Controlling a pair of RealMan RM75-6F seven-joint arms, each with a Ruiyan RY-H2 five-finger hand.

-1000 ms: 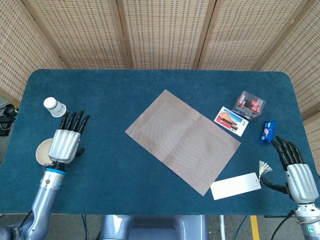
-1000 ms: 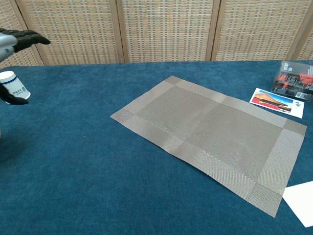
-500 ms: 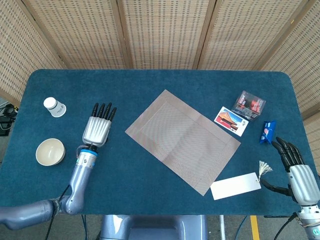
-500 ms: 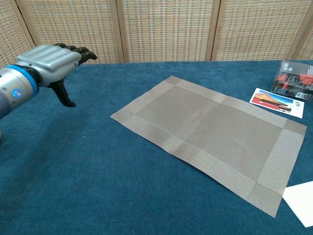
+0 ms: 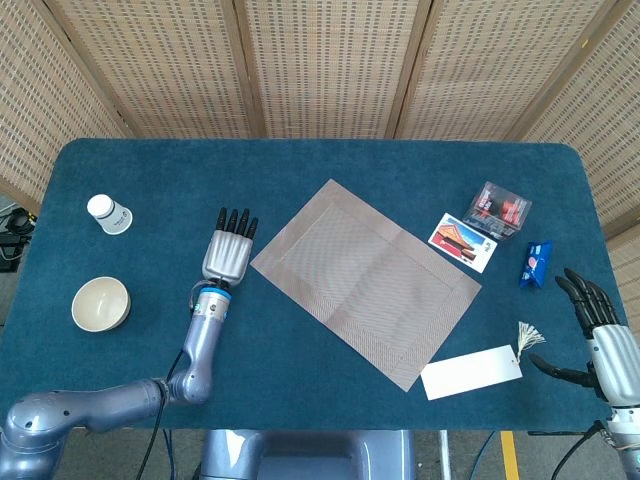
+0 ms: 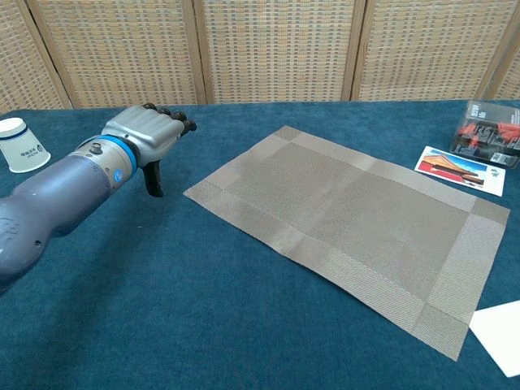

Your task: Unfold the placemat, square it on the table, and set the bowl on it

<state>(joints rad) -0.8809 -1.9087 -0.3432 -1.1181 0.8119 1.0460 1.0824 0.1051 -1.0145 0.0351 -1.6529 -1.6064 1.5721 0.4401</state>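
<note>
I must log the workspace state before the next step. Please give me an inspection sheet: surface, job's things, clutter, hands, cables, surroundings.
Surface: blue cloth-covered table, flat.
Job's things: placemat unfolded, lying flat but skewed to the table edges; bowl upright near the left edge, apart from the placemat.
Clutter: paper cup upside down; clear box; picture card; blue packet; white tag with tassel.
Hands: left hand open, empty, beside the placemat's left corner; right hand open, empty, at the right edge.
Cables: dark cables off the table, at left.
Surroundings: woven screen panels behind.
</note>
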